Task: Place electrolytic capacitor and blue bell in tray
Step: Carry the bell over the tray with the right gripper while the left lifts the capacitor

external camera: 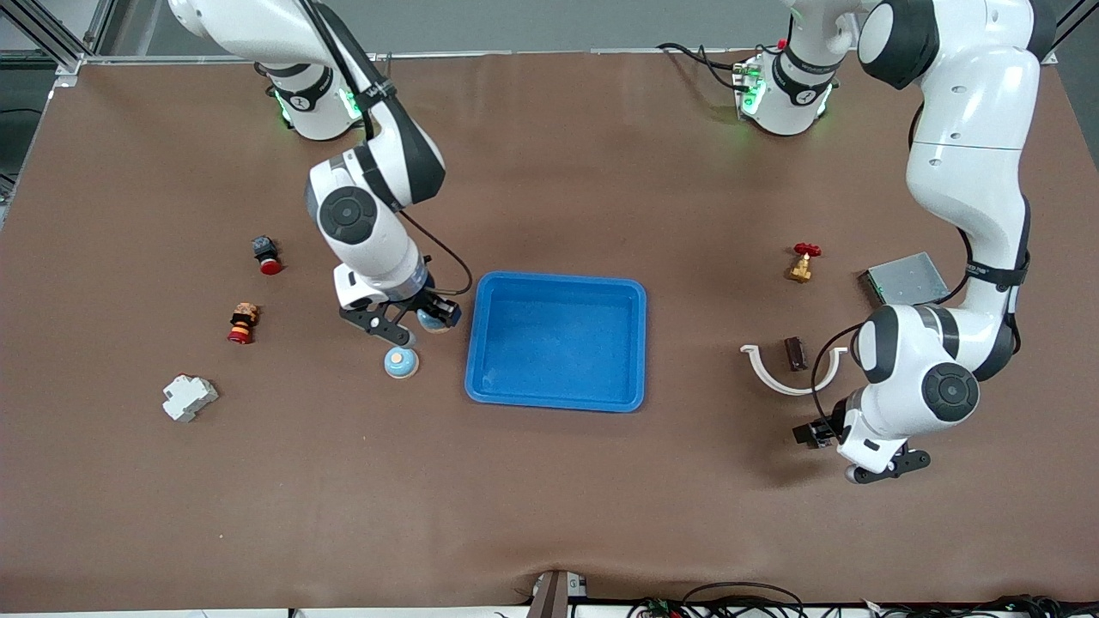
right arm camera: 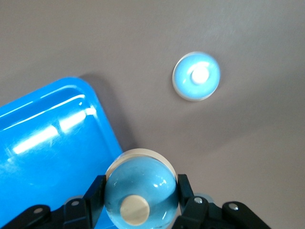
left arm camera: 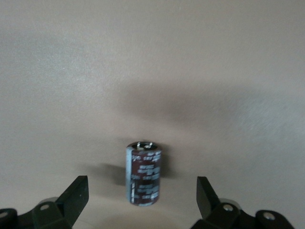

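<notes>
left tool (external camera: 877, 472) wide over capacitor (left arm camera: 143, 173), right tool (external camera: 410, 324) gripping blue bell (right arm camera: 141, 189) beside tray (external camera: 555, 341)

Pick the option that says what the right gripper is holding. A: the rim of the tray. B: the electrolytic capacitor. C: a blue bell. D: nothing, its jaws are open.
C: the right gripper is shut on a blue bell, lifted beside the tray, while a second blue bell lies on the table.
</notes>
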You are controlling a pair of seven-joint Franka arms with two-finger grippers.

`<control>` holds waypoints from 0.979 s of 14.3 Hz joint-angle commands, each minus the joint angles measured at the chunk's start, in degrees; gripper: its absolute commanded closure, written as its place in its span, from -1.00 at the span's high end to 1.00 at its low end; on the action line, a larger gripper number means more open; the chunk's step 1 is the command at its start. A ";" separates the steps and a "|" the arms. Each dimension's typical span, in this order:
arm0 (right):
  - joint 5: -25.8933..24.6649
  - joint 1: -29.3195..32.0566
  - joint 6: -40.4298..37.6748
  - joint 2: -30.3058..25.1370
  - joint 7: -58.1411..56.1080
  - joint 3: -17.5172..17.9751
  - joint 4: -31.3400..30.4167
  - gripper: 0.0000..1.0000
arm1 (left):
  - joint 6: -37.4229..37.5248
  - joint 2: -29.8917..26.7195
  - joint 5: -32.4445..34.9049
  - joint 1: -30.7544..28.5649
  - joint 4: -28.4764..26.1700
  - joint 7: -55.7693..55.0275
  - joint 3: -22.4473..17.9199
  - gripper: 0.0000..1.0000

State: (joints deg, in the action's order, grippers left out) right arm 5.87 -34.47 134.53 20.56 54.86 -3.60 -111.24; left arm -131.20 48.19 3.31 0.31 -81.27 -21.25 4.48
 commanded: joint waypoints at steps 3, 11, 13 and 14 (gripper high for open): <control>0.20 -3.85 0.03 4.47 7.53 -0.62 5.58 -1.00 | -1.16 0.59 -0.85 0.31 1.20 -1.60 -0.17 1.00; 0.37 -5.70 9.08 17.31 13.70 -0.62 14.11 -1.00 | -4.42 2.08 -0.85 -0.05 1.20 -1.95 -0.17 1.00; 0.29 -5.79 9.08 18.20 13.70 -0.62 14.65 -1.00 | -4.77 2.26 -0.94 -0.05 1.12 -2.04 -0.17 1.00; 0.37 -5.87 9.08 18.64 13.70 -0.62 14.73 -1.00 | -4.77 2.61 -0.94 0.04 1.11 -2.04 -0.17 1.00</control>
State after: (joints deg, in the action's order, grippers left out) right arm 5.87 -39.52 144.14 38.24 67.31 -3.63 -98.38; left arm -135.37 49.87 3.28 0.16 -81.09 -22.78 4.41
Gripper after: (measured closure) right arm 0.344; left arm 0.000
